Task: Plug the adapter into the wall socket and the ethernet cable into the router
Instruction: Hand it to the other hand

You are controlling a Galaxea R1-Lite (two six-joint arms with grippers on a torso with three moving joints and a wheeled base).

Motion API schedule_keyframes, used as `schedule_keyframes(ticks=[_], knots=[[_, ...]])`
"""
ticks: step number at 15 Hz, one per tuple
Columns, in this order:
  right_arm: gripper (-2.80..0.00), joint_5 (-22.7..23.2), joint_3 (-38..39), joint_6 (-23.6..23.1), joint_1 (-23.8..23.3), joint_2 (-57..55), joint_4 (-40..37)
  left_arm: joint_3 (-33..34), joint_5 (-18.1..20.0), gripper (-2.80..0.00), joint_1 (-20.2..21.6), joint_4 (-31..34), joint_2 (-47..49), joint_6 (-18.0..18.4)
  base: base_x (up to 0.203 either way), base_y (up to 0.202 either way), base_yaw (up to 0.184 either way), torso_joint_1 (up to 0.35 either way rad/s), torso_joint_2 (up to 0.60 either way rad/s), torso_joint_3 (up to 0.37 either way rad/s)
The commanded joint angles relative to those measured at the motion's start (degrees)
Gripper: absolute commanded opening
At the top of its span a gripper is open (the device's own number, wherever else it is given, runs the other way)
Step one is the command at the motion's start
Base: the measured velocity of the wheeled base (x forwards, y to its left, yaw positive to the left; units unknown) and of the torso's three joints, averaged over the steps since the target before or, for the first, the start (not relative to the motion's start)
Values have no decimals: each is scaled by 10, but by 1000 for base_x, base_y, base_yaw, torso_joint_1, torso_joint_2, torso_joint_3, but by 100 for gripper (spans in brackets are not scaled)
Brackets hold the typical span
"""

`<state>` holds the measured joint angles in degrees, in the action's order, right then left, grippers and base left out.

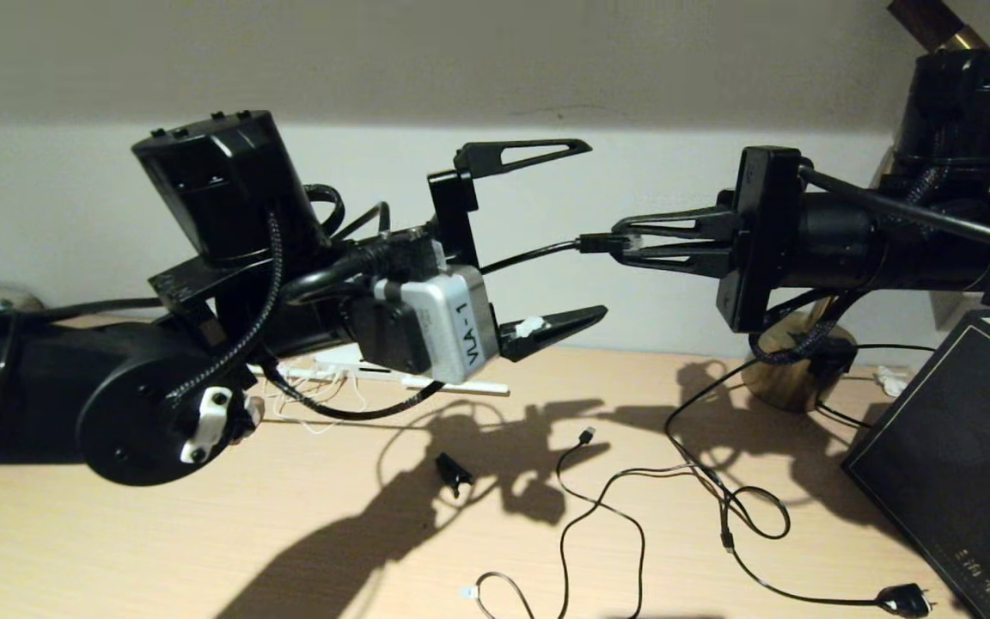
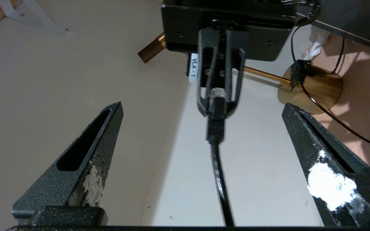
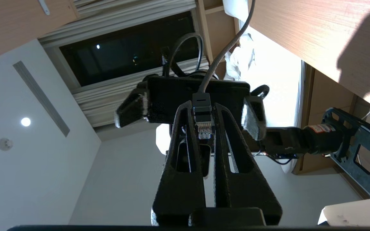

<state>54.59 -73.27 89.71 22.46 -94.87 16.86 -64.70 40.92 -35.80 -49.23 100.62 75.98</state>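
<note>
My right gripper (image 1: 624, 245) is held in the air at mid-height, shut on the clear plug (image 3: 204, 129) of the black ethernet cable (image 1: 529, 254). The cable runs leftward from it, through the gap of my left gripper (image 1: 591, 230), which is open and faces the right one without touching the cable (image 2: 218, 166). In the left wrist view the right gripper (image 2: 218, 107) pinches the plug straight ahead. The white router (image 1: 349, 359), with a stick antenna (image 1: 461, 387), is mostly hidden behind my left arm. The adapter lies on the table at the front right; the wall socket is out of view.
On the wooden table (image 1: 117, 550) lie a black cable with a USB-like tip (image 1: 587, 436), a black cable with the adapter and a small black clip (image 1: 454, 473). A brass lamp base (image 1: 796, 365) and a dark box (image 1: 950, 464) stand at the right.
</note>
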Motion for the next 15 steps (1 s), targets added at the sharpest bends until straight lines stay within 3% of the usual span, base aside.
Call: schedule_keyframes(ticks=[1, 3, 4, 15], knots=[[-280, 3, 2, 5, 0, 1, 1, -4, 3, 0, -1, -3, 5, 4, 0, 0, 0, 0, 0, 0], [-280, 3, 2, 5, 0, 2, 1, -4, 3, 0, -1, -6, 9, 3, 0, 0, 0, 0, 0, 0], [-280, 3, 1, 5, 0, 2, 1, -4, 3, -280, -1, -6, 9, 3, 0, 0, 0, 0, 0, 0], [-280, 8, 1, 5, 7, 2, 1, -8, 2, -280, -1, -6, 22, 2, 0, 0, 0, 0, 0, 0]])
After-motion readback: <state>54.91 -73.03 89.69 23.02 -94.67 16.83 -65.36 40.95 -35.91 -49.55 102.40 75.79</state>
